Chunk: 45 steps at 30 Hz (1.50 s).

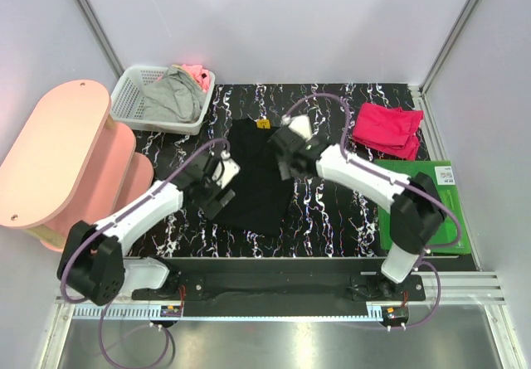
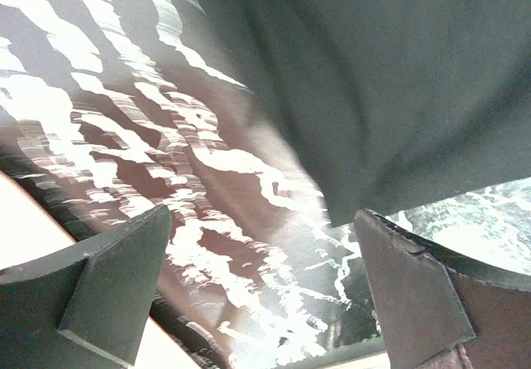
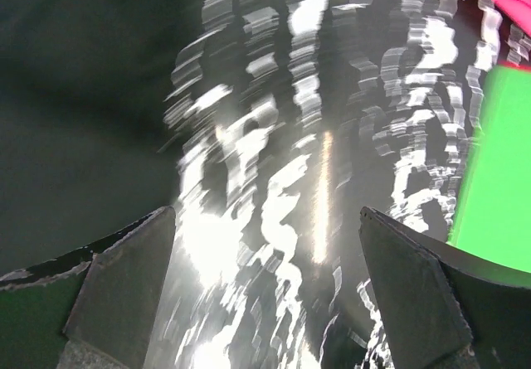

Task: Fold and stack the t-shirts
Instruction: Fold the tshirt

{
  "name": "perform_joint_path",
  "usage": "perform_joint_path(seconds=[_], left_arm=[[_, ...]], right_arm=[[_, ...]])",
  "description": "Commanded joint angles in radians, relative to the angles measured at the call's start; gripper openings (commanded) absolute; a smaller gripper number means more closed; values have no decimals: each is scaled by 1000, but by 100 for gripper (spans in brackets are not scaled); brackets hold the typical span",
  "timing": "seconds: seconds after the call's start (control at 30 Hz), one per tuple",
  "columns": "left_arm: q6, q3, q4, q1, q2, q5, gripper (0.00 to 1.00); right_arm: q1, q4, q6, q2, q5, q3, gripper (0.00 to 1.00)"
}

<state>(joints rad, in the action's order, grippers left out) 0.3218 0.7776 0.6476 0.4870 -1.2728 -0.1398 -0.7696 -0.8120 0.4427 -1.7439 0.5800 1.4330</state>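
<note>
A black t-shirt (image 1: 255, 174) lies folded into a long strip on the black-and-white marbled table (image 1: 332, 211); no print shows, only a small yellow tag at its far end. A crimson-pink t-shirt (image 1: 387, 128) lies folded at the back right. My left gripper (image 1: 217, 188) is open and empty at the shirt's left edge; the left wrist view shows the black cloth (image 2: 373, 79) just beyond my fingertips (image 2: 116, 282). My right gripper (image 1: 286, 160) is open and empty over the shirt's right edge; the right wrist view shows the black cloth (image 3: 75, 120) at the left.
A white lattice basket (image 1: 133, 95) at the back left holds grey and pink cloth. A pink oval stool (image 1: 58, 149) stands at the left. A flat green board (image 1: 419, 207) lies at the right, also in the right wrist view (image 3: 498, 170).
</note>
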Motion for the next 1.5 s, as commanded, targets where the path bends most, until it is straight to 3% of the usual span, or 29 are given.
perform_joint_path(seconds=[0.0, 0.2, 0.4, 0.6, 0.83, 1.1, 1.33, 1.47], left_arm=[[-26, 286, 98, -71, 87, -17, 99], [-43, 541, 233, -189, 125, 77, 99], [-26, 577, 267, -370, 190, 134, 99], [-93, 578, 294, -478, 145, 192, 99], [-125, 598, 303, -485, 121, 192, 99], [-118, 591, 305, -507, 133, 204, 99], [-112, 597, 305, -518, 132, 204, 99], [-119, 603, 305, -519, 124, 209, 99]], right_arm=[[-235, 16, -91, 93, 46, -55, 100], [-451, 63, -150, 72, 60, -85, 100], [-575, 71, -257, -102, 106, 13, 100], [-666, 76, -363, -300, 164, 148, 100], [-678, 105, -368, -397, 156, 207, 100], [-649, 191, -397, -454, 196, 136, 100], [-576, 254, -398, -467, 175, 80, 88], [-570, 258, -403, -479, 147, 73, 75]])
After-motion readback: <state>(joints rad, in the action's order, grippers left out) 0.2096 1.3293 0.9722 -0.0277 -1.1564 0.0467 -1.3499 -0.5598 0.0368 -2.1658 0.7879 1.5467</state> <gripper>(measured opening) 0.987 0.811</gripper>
